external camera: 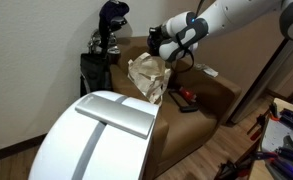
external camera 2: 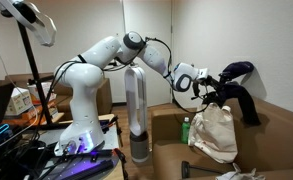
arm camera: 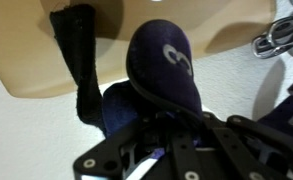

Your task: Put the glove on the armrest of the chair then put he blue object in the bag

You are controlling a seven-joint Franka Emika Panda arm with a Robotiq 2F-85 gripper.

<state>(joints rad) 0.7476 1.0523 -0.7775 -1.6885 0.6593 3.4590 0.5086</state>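
Tool [arm camera: 172, 128], then glove [arm camera: 166, 62]; numeral wrist view only

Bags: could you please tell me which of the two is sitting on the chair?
The pale crinkled bag sits on the brown chair; the dark golf bag stands beside it, by the wall.

Arm [external camera 2: 126, 48] stretched out level, fingers [external camera: 158, 44] pointing outward
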